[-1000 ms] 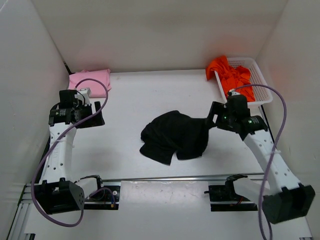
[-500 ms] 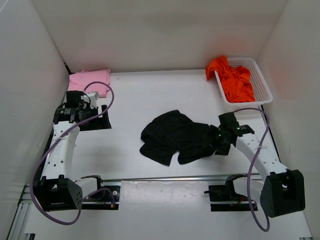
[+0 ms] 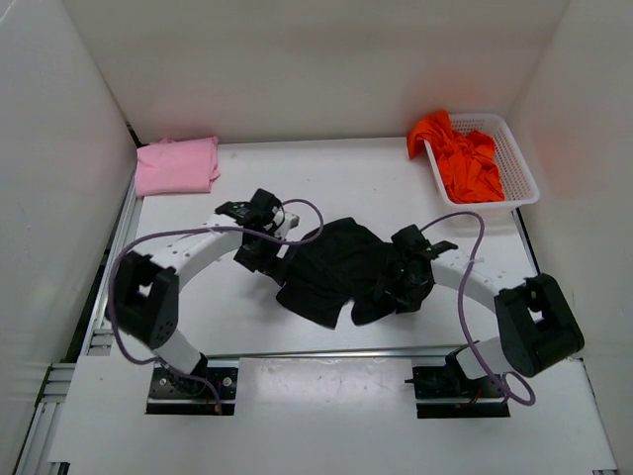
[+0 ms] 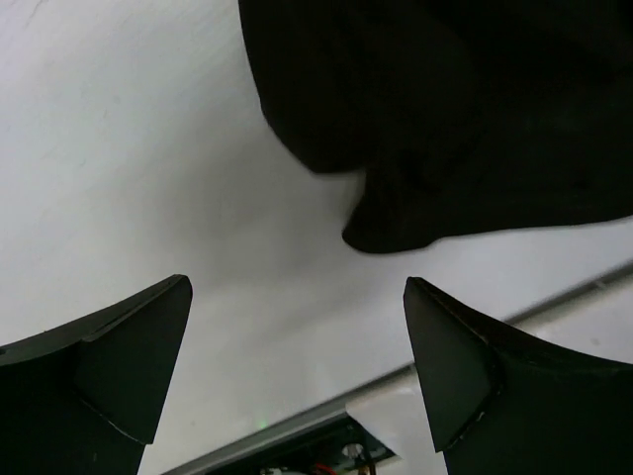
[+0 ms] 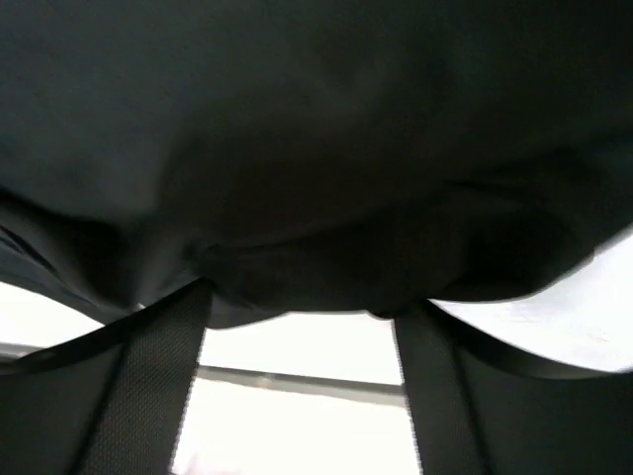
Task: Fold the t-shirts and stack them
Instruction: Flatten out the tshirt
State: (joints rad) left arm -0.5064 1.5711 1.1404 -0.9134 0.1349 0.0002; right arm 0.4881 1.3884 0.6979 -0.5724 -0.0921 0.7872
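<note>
A black t-shirt (image 3: 341, 265) lies crumpled in the middle of the table. My left gripper (image 3: 272, 255) is at its left edge, open wide; in the left wrist view the black t-shirt (image 4: 465, 119) lies ahead of the left gripper (image 4: 297, 287), with only bare table between the fingers. My right gripper (image 3: 391, 282) is at the shirt's right side, closing. In the right wrist view the right gripper (image 5: 302, 302) has its fingertips (image 5: 198, 297) against the hanging hem of the black t-shirt (image 5: 316, 148). A folded pink t-shirt (image 3: 178, 165) rests at the back left. An orange-red t-shirt (image 3: 463, 153) spills over the basket.
A white mesh basket (image 3: 519, 158) stands at the back right against the wall. White walls (image 3: 59, 148) close in the table on three sides. A metal rail (image 3: 366, 351) runs along the near edge between the arm bases.
Both arms have swung inward and down to the black t-shirt: the left from beside the pink t-shirt, the right from near the basket. The shirts have barely shifted.
</note>
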